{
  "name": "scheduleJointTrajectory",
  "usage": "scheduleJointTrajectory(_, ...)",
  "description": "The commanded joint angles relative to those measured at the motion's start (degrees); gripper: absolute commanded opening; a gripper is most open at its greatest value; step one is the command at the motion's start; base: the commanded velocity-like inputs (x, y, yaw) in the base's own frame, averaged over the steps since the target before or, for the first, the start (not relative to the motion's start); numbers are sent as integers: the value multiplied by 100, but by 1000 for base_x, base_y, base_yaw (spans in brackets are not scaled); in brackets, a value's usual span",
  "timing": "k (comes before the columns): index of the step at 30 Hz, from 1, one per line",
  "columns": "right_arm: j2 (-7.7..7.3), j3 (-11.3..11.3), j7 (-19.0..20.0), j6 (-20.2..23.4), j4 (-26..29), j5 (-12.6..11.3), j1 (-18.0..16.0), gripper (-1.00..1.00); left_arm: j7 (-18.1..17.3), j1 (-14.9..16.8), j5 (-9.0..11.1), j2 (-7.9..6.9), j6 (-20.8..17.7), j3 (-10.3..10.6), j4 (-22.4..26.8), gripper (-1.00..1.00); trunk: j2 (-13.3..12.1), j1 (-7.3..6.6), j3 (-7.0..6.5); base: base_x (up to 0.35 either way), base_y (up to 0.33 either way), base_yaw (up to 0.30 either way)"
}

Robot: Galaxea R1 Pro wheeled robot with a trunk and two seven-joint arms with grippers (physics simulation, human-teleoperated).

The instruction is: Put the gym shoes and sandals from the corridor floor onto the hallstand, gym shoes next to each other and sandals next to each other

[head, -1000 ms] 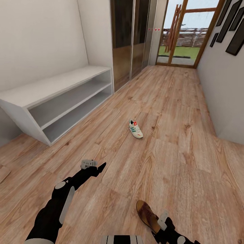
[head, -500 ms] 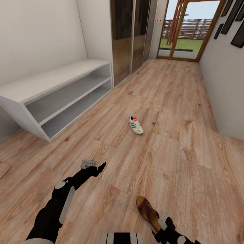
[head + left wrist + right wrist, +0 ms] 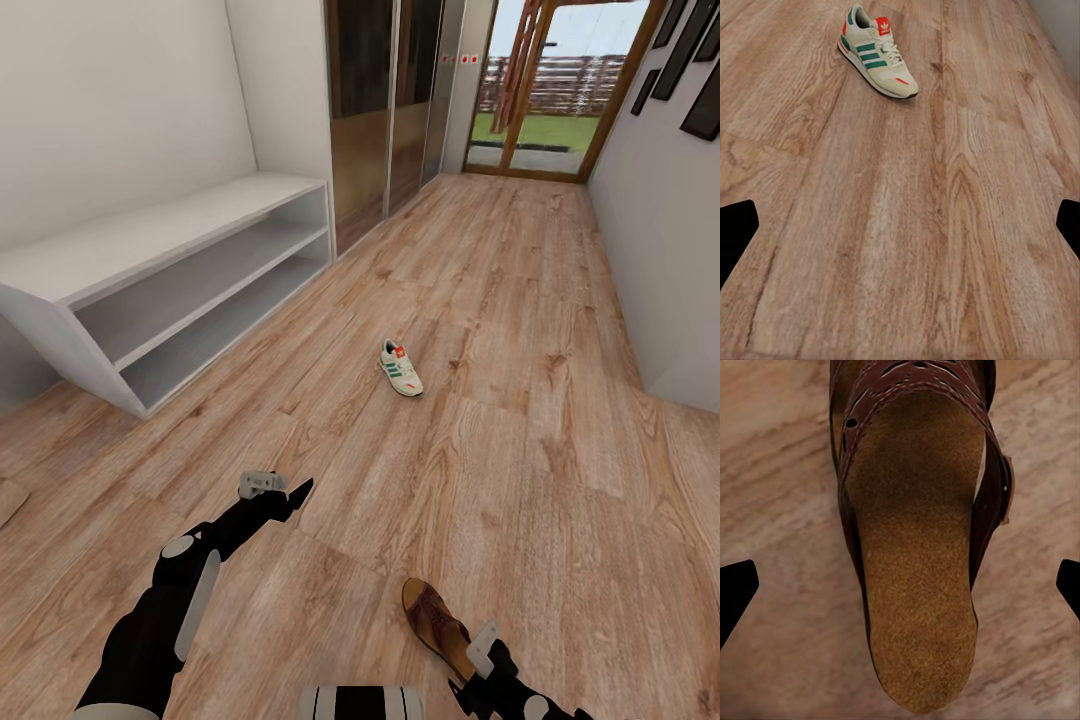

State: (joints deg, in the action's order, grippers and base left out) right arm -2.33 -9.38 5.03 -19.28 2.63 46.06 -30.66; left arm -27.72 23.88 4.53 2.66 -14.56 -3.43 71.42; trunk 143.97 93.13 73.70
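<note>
— Which shoe is closest?
— The sandal (image 3: 916, 532), on the floor (image 3: 520, 480) right under the right gripper (image 3: 900, 585). Jaws spread wide, empty, its length running between them.
— And the left gripper (image 3: 900, 225)?
— Open too, nothing held. The sneaker (image 3: 401, 368) lies well ahead of it, slightly rightward, beyond the sandal.

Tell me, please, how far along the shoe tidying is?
Nothing looks done: the white bench holds no shoes. One gym shoe lies on the floor. The right claw is open over a sandal, not gripping. The left claw is open and empty. Lifting and pairing remain.
</note>
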Motion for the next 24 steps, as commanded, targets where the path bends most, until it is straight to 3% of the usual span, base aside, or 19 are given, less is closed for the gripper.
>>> scheduleJointTrajectory(1,-1,-48,42,-14,2,9,-1,100,-31,2,48,6,-55,-17,3,100,2,-1,6,0,0,-77)
scheduleJointTrajectory(8,-2,-46,42,-14,2,8,-1,100,-33,2,48,6,-55,-17,3,100,2,-1,17,0,0,-70)
scheduleJointTrajectory(13,-3,-51,42,-14,8,7,-1,100,-31,2,48,6,-55,-17,3,100,8,12,136,0,0,-20)
scheduleJointTrajectory(24,-4,-63,41,-20,20,0,-1,100,-31,2,48,6,-55,-17,2,100,12,20,249,0,0,-46)
